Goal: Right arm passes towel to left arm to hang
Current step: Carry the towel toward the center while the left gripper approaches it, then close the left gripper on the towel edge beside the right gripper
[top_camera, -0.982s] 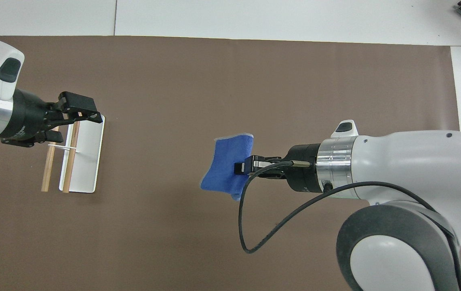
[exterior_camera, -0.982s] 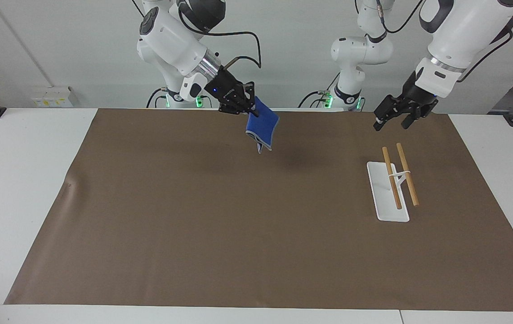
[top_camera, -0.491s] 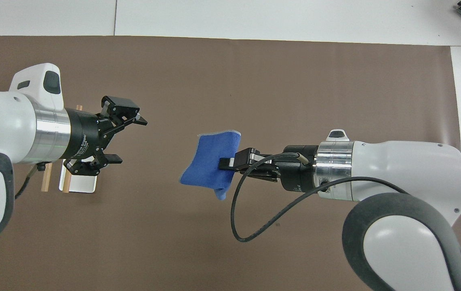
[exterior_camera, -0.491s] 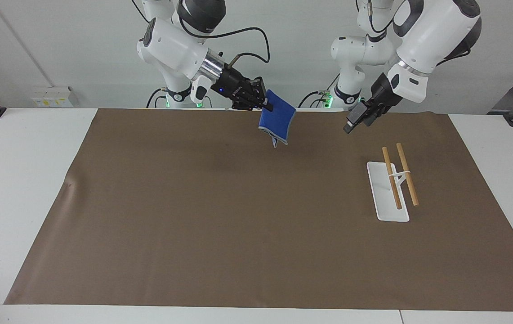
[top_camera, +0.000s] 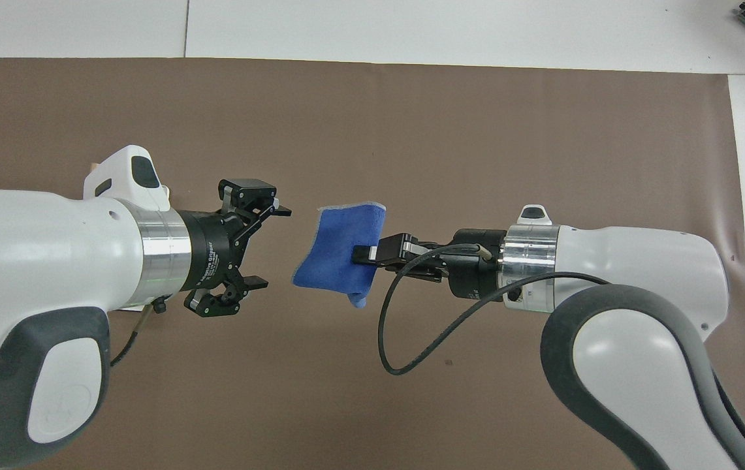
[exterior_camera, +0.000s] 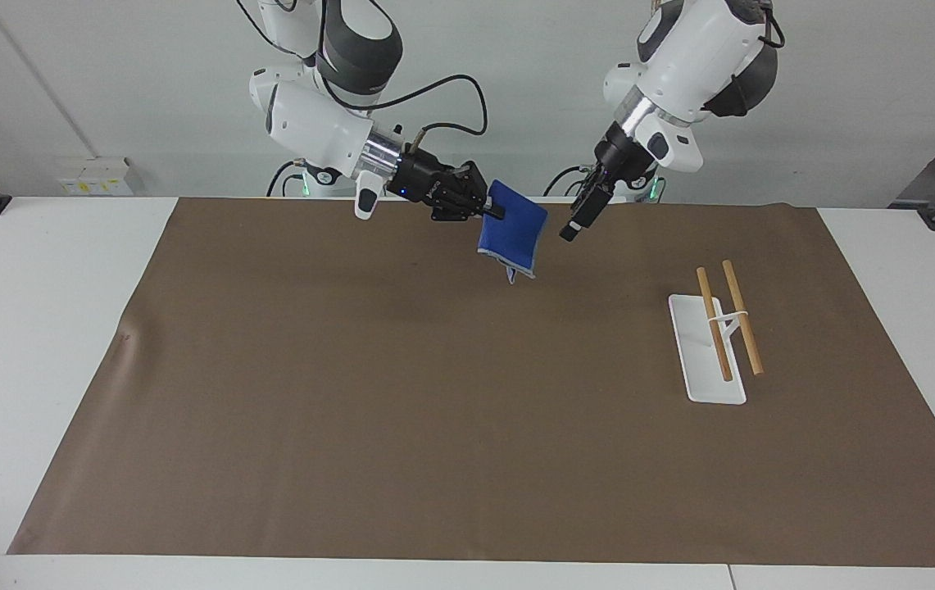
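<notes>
Upper centre of the facing view: the right gripper point(exterior_camera: 490, 210) pinches the towel point(exterior_camera: 512, 229) in the air; the left gripper point(exterior_camera: 578, 221) is beside it, apart.

Mid-frame overhead, the left gripper's fingers point(top_camera: 269, 210) are spread wide toward the towel point(top_camera: 339, 256).

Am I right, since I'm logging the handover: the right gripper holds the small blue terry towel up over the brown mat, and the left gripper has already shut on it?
Not quite. The right gripper does hold the small blue terry towel over the brown mat, but the left gripper is open and apart from the towel, as the overhead view shows.
</notes>
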Available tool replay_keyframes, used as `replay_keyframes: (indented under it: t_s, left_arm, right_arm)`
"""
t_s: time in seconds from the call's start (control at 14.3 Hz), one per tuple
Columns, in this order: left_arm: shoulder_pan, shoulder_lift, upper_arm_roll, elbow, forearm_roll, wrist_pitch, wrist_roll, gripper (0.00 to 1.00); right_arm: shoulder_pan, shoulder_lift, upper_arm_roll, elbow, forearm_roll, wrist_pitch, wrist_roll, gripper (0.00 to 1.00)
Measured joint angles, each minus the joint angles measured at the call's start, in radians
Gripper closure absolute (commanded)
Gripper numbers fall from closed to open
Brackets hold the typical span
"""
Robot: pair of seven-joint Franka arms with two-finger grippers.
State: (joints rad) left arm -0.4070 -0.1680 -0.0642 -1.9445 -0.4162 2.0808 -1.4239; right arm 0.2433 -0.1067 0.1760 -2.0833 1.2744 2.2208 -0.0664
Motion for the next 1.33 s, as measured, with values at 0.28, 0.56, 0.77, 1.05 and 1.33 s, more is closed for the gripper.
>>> replay_keyframes:
  t_s: [0.28, 0.56, 0.77, 1.05, 1.33]
  left_arm:
    - [-0.069, -0.05, 0.0, -0.117, -0.003, 0.125, -0.086, 0.0]
    - [-0.113, -0.085, 0.001, -0.182, -0.014, 0.213, -0.169, 0.0]
    - [-0.123, -0.086, 0.001, -0.185, -0.015, 0.293, -0.228, 0.0]
    - [-0.123, -0.085, 0.002, -0.185, -0.015, 0.373, -0.264, 0.04]
    - [-0.127, -0.08, -0.001, -0.191, -0.015, 0.451, -0.3, 0.19]
  right_arm:
    - [0.0, 0.0, 0.001, 0.0, 0.078, 0.002, -0.012, 1.0]
    - [0.0, 0.0, 0.0, 0.0, 0.146, 0.004, -0.042, 1.0]
    - [0.0, 0.0, 0.0, 0.0, 0.146, 0.004, -0.043, 1.0]
    - [0.0, -0.001, 0.0, 0.0, 0.146, 0.004, -0.046, 1.0]
    - [0.0, -0.001, 0.0, 0.0, 0.146, 0.004, -0.047, 1.0]
